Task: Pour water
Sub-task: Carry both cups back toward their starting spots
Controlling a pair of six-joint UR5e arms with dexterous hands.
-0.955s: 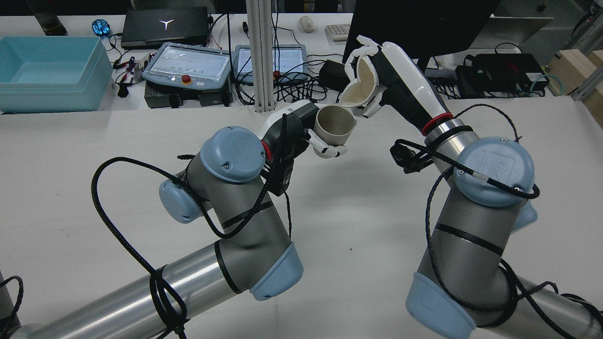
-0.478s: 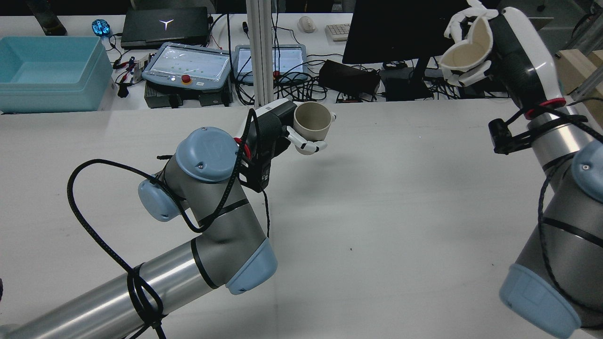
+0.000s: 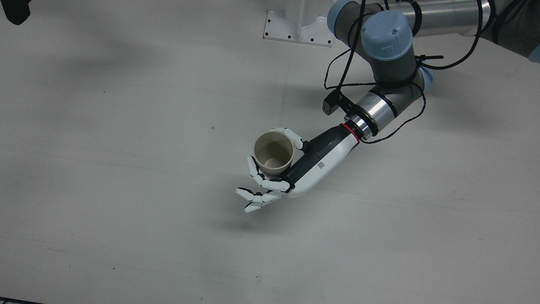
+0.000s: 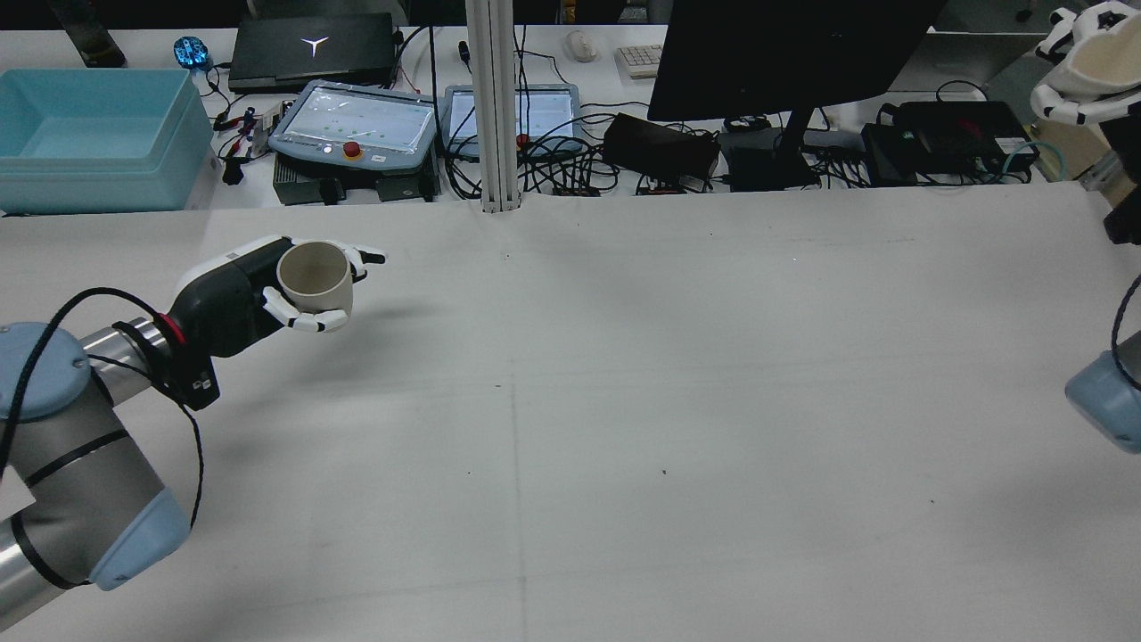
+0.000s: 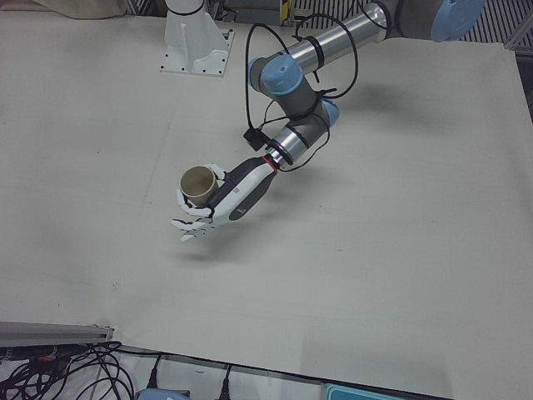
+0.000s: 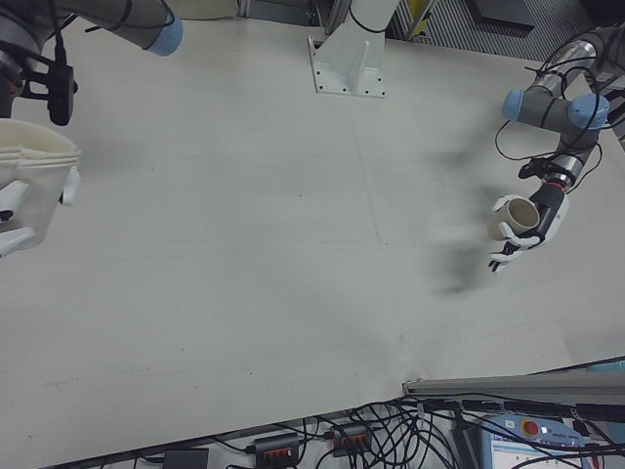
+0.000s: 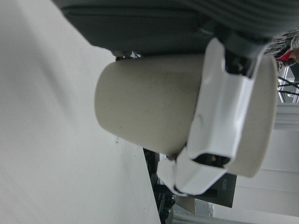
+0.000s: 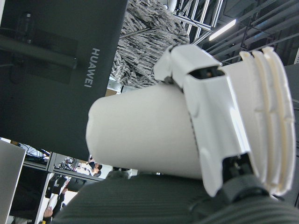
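At frame left in the rear view, your left hand (image 4: 267,294) fingers wrap the beige cup (image 4: 314,278); the right hand (image 4: 1074,67) grips a stack of nested cups at upper right.

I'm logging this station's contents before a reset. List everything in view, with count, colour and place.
Beige cup: 1, held upright in the left hand, above the table.
White cups: several, nested in a stack, in the right hand, far right.
Table: 1, white.
Bin: 1, light blue, rear desk's left end.
Pendant tablets: 2, grey-blue, rear desk.
Monitor: 1, black, rear desk.
Laptop: 1, black, closed.
Left hand: white and black, shut on beige cup.
Right hand: white, shut on stack of nested cups.
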